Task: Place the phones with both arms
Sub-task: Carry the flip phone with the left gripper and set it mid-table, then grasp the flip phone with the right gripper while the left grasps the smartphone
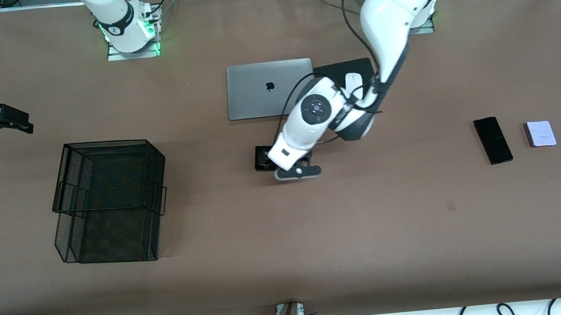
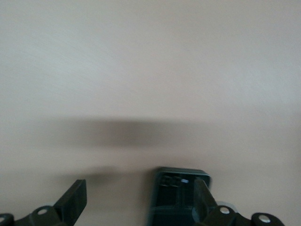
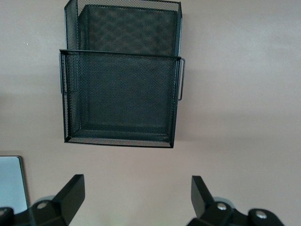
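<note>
The small black flip phone point(image 1: 262, 158) lies flat on the table in the middle, just nearer the front camera than the laptop. My left gripper point(image 1: 287, 163) is down over it and open. In the left wrist view the flip phone point(image 2: 176, 193) rests on the table close against the inside of one finger point(image 2: 203, 195), and the left gripper point(image 2: 138, 197) grips nothing. The long black slab point(image 1: 493, 140) and the pale lavender phone point(image 1: 540, 133) lie side by side toward the left arm's end. My right gripper point(image 1: 21, 124) point(image 3: 136, 195) waits open and empty at the right arm's end.
A black wire mesh basket point(image 1: 108, 201) point(image 3: 120, 94) stands toward the right arm's end. A closed silver laptop point(image 1: 270, 88) lies near the bases, with a white mouse point(image 1: 353, 81) on a black pad point(image 1: 336, 69) beside it. Cables trail along the table's edges.
</note>
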You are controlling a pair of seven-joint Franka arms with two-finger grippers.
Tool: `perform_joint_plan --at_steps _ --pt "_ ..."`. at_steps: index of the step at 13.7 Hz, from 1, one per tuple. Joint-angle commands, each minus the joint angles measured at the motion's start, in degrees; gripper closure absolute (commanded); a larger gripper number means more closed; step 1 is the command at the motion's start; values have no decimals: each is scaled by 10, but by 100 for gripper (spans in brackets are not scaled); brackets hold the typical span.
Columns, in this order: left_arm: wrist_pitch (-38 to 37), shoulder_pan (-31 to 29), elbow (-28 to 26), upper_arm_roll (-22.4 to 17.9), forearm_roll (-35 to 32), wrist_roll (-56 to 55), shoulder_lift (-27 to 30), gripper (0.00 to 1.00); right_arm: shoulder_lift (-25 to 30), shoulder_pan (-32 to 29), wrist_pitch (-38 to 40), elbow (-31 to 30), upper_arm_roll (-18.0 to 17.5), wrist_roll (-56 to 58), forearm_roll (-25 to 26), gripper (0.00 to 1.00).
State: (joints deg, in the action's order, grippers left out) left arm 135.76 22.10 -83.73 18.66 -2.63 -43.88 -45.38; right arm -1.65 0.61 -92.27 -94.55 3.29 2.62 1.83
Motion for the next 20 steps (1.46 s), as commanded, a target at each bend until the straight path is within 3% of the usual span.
perform_joint_plan --at_steps 1,5,8,11,15,18,20 --pt "-121 -67 -14 0 8 7 100 0 8 -9 -3 -6 -7 4 -2 0" --pt "-234 -174 -14 -2 7 117 152 0 -2 64 -6 -2 -16 -30 -4 0" --pt "-290 -224 -15 -5 -70 187 162 0 -19 177 -26 6 -22 -165 -4 0" --pt "-320 -257 -35 -5 -135 199 162 0 -97 299 -31 79 -22 -339 -9 0" --pt "-290 -341 -94 -4 -136 282 162 0 -243 415 -68 190 -21 -498 -9 0" --pt "-241 -386 -143 -4 -136 294 165 0 -308 441 -157 173 -22 -530 -12 0" --pt "-197 -426 -174 -4 -136 315 165 0 -333 447 -235 128 -21 -533 -11 0"
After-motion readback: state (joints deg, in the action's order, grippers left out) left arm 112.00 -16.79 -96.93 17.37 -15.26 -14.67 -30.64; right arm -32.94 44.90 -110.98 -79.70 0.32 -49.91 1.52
